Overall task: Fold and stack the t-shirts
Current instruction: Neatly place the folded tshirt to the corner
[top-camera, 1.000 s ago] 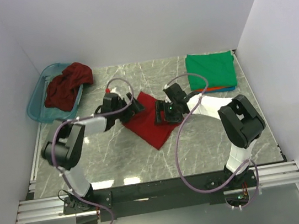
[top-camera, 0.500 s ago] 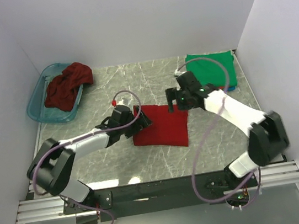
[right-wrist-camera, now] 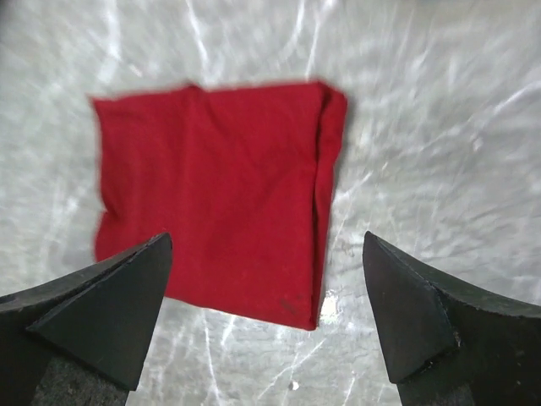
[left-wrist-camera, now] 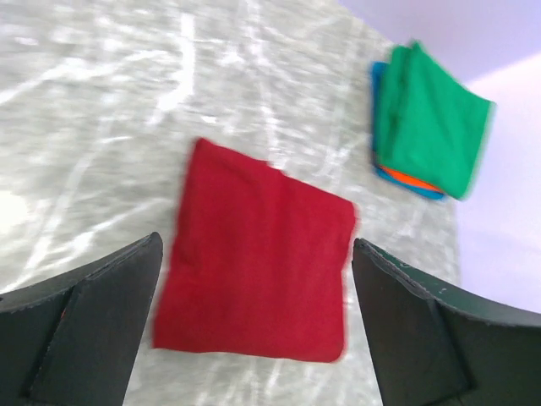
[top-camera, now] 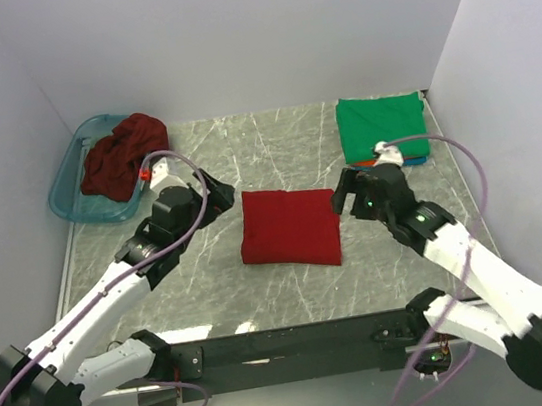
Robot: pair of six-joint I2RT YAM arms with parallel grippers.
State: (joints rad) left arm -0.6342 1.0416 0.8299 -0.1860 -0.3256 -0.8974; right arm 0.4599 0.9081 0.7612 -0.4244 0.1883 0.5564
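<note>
A bright red t-shirt [top-camera: 290, 228] lies folded in a flat rectangle mid-table, also seen in the left wrist view [left-wrist-camera: 258, 283] and the right wrist view [right-wrist-camera: 211, 194]. My left gripper [top-camera: 217, 190] [left-wrist-camera: 255, 244] hovers open to its left, clear of the cloth. To the shirt's right, my right gripper [top-camera: 343, 193] [right-wrist-camera: 266, 239] hangs open and empty. A folded green t-shirt [top-camera: 383, 127] [left-wrist-camera: 427, 127] tops a stack at the back right, with orange-red [left-wrist-camera: 406, 179] and blue [left-wrist-camera: 379, 76] edges showing beneath. A maroon t-shirt [top-camera: 121, 155] lies crumpled in the basket.
The teal plastic basket [top-camera: 66, 196] stands at the back left corner. White walls close in the table on three sides. The arm bases and a black rail run along the near edge.
Both arms have drawn back from the red t-shirt, left one leftward, right one rightward. The shirt went from a tilted, held shape to a flat folded rectangle. The right jaws spread wider.
</note>
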